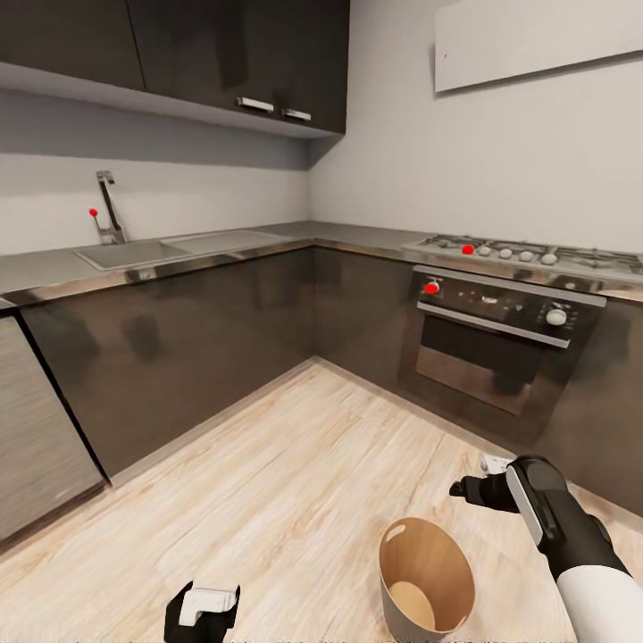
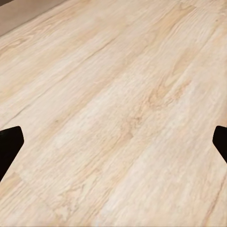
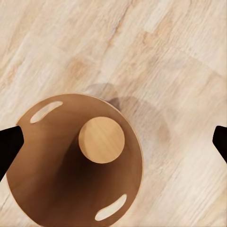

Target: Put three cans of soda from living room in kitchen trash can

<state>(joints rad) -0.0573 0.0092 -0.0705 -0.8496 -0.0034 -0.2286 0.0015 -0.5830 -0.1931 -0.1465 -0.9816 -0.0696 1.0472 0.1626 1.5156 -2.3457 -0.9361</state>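
The right gripper [image 1: 466, 488] hung above the pale plank floor [image 1: 295, 473] with its fingers spread wide and nothing between them; in the right wrist view the two dark fingertips [image 3: 9, 144] stood at opposite edges, far apart. Just beside it and lower stood the tash can [image 1: 427, 580] — upright on the floor, its mouth open toward the camera. Seen from the right wrist, the tash can [image 3: 75, 165] showed a round light-brown bottom and two slot handles in its wall, and I could make out no can of soda in it.

The left gripper [image 1: 204, 609] sat low at the near edge of the head view, well apart from the pail. Its fingertips [image 2: 10, 142] were likewise spread, with bare planks between them.

Further out, glossy dark cabinet fronts [image 1: 179, 330] ran round the corner of the kitchen under a steel counter [image 1: 348, 234]. A sink [image 1: 156, 248] with a tap [image 1: 107, 207] lay on one run — a hob [image 1: 536, 254] and a built-in oven [image 1: 496, 344] with a red knob [image 1: 431, 288] on the other. Dark wall cupboards [image 1: 179, 54] hung above.
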